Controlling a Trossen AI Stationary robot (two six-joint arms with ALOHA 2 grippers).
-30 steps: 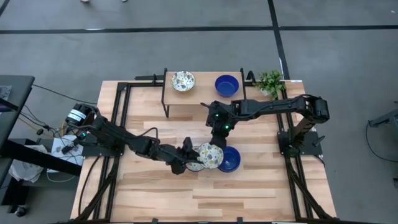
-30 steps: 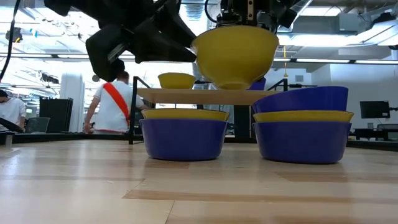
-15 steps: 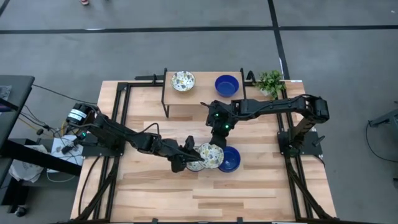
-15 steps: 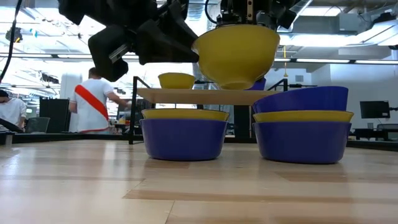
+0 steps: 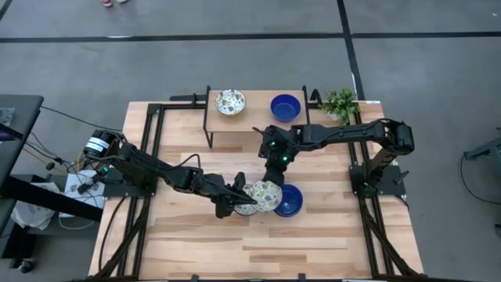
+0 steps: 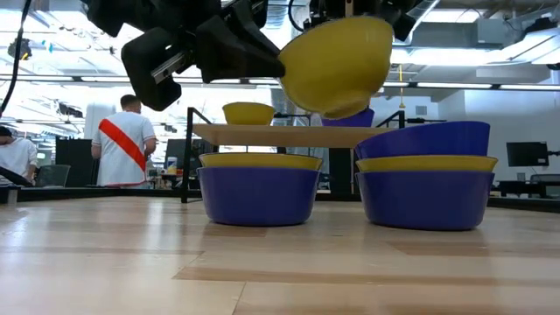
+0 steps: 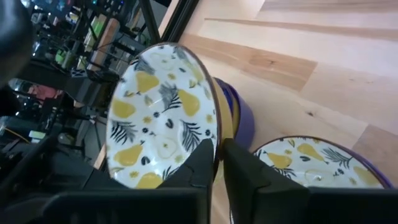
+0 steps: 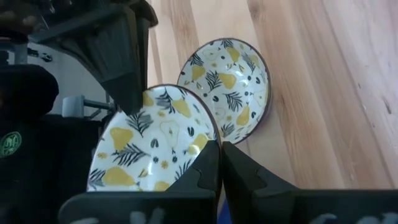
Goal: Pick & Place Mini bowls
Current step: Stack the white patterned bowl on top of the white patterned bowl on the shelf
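The pear-pattern bowl (image 5: 264, 196) hangs in the air over the middle of the table (image 5: 196, 251), tipped up on one side. Both grippers hold it at once. The left gripper (image 7: 216, 163) pinches its rim on one side, fingers closed on the edge. The right gripper (image 8: 219, 163) pinches the rim on the other side, also closed on the edge. So the bowl sits right between the two arms, touching both.

Just under it on the table sits another pear-pattern bowl (image 8: 231, 87) inside a blue one (image 6: 258, 194), and a second stack topped by a blue bowl (image 5: 290, 200) is just beside it. Farther back, a small wooden shelf (image 5: 254, 119) carries one patterned bowl (image 5: 230, 101) and one blue bowl (image 5: 285, 106). A little green plant (image 5: 340, 103) stands by the shelf.

I think one arm must let go before the other can carry the bowl away. The right arm reaches from the shelf side, so it looks nearer to the shelf.

A person (image 6: 121, 144) stands far behind the table.
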